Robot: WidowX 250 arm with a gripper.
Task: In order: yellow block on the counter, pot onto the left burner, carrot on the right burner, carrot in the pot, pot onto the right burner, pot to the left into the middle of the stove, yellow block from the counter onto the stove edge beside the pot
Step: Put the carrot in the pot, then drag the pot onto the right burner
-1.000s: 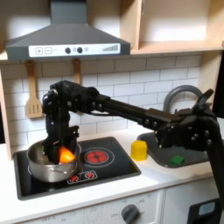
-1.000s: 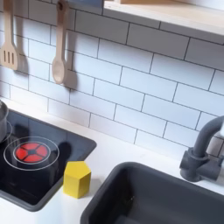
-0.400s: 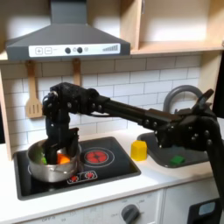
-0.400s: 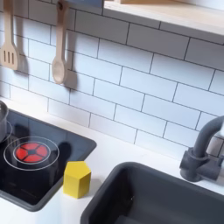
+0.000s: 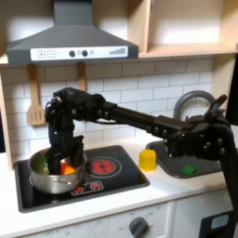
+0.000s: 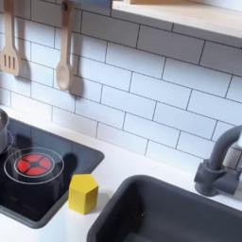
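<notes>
White tiles [image 6: 142, 66] back wooden spoons [image 6: 63, 47] (first exterior view: pot [image 5: 56, 173]).

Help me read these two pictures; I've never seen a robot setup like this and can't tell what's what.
This is a toy kitchen with one black robot arm. The first exterior view looks at the whole kitchen from the front. The arm reaches in from the first exterior view's right, and its gripper hangs down into the pot, a shiny steel pan on the stove. The carrot lies inside the pot, orange with a green end. The gripper is at the carrot, but I cannot tell whether it is open or shut.

The second exterior view is a closer camera looking at the counter between stove and sink. It shows the yellow block standing on the counter, one red burner, and wooden utensils hanging on the tiled wall.
</notes>
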